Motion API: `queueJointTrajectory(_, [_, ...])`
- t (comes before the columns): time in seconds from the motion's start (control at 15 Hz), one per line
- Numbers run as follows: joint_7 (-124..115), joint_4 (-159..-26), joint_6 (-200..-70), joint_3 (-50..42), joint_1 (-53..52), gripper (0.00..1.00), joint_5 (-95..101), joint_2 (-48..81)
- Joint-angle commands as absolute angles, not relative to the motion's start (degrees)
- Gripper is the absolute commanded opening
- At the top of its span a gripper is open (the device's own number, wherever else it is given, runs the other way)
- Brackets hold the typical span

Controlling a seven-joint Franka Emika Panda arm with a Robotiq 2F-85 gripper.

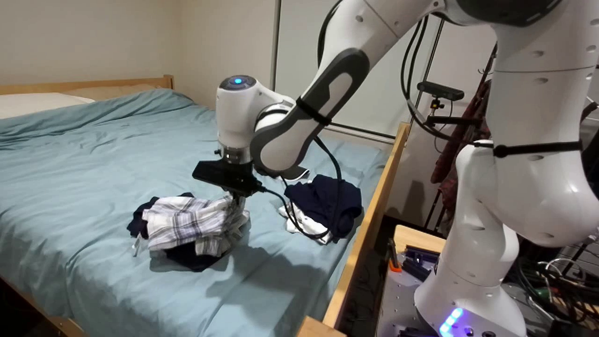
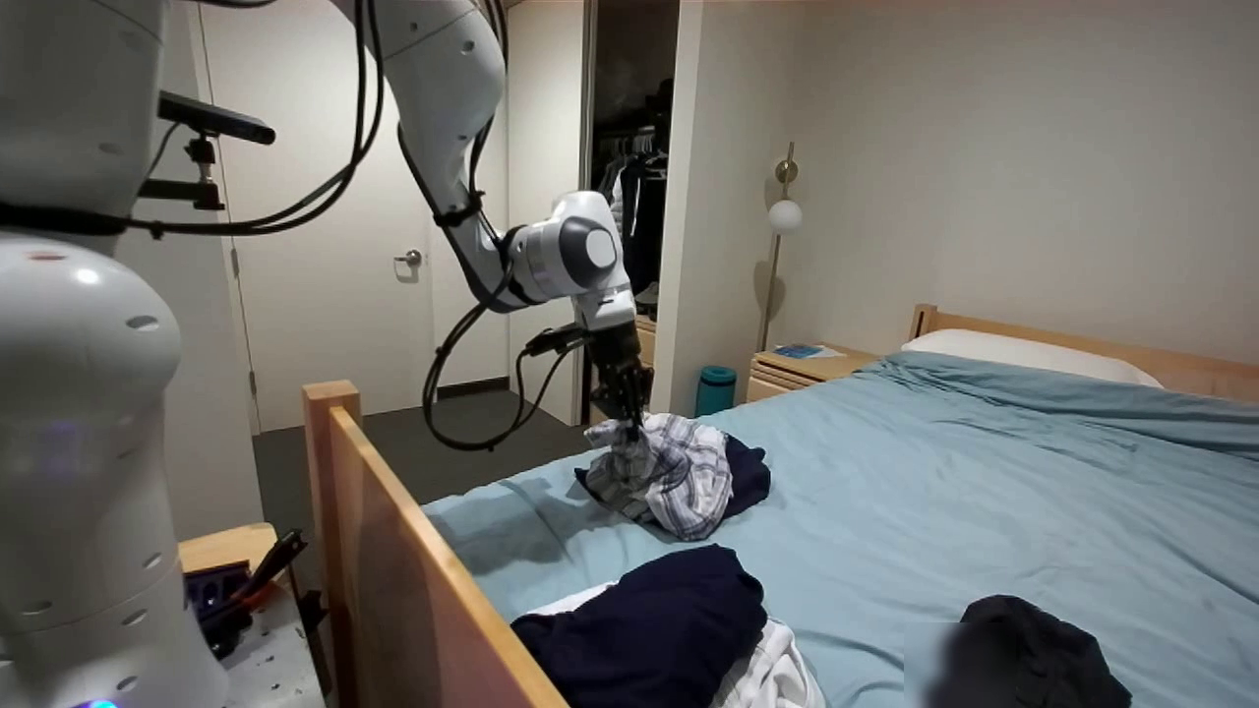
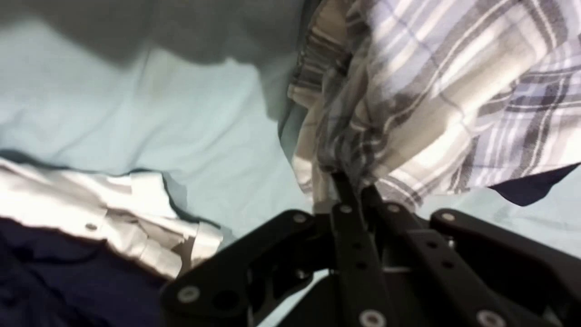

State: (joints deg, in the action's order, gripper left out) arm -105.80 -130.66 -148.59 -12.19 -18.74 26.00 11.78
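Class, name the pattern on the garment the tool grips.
The garment is white and grey plaid, clearest in wrist view.

Cloth [image 1: 187, 220] | white-grey plaid, loosely bunched | one end pinched in gripper [image 3: 356, 187] | lies over navy fabric [image 2: 748, 479], whose edges show

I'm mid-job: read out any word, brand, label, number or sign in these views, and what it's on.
None can be read in any view.
Plaid garment in the gripper: pattern only, no lettering visible.
Navy garment and white garment: no legible print.
Blue item on the bedside table: too small to tell whether it bears print.
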Motion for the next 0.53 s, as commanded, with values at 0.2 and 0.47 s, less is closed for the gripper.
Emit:
queueJointTrajectory(0.2, [-88.9,-121.5,-125.4,-3.4,-11.8,0.06,26.0,1.4])
queueJointTrajectory(0.47, [-81.0,-113.4,-113.2,0.3,-9.8,0.06,25.2,-0.1])
